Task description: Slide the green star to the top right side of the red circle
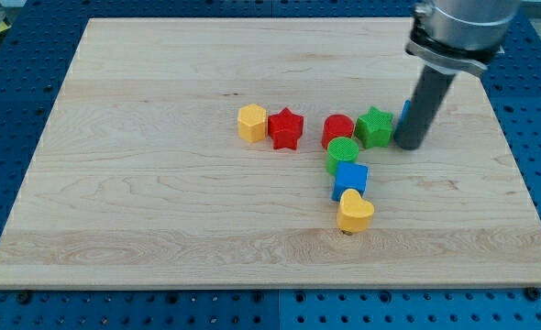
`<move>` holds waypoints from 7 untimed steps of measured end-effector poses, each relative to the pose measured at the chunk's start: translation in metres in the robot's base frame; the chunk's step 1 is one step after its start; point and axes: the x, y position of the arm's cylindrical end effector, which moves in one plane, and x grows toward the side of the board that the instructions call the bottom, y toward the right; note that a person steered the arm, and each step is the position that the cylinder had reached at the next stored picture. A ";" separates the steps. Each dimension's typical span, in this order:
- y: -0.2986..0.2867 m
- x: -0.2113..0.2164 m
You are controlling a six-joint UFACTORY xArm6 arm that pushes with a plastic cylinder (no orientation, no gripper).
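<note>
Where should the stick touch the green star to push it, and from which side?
Judging by this view, my tip should press the green star on its lower right points, coming from the view's right and a bit below. The star already sits touching the red circle on its right, so a gentle upward nudge seems enough.

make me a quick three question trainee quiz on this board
1. True or false: the green star block lies at the view's right of the red circle block.
2. Which block is nearest my tip? A) yellow heart block B) green star block C) red star block
3. Fill in: directly below the green circle block sits the ___ cube block.

Key: 1 true; 2 B; 3 blue.
</note>
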 end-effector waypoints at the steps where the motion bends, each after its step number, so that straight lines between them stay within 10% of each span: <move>1: -0.003 -0.004; 4: -0.008 0.047; 7: -0.036 -0.015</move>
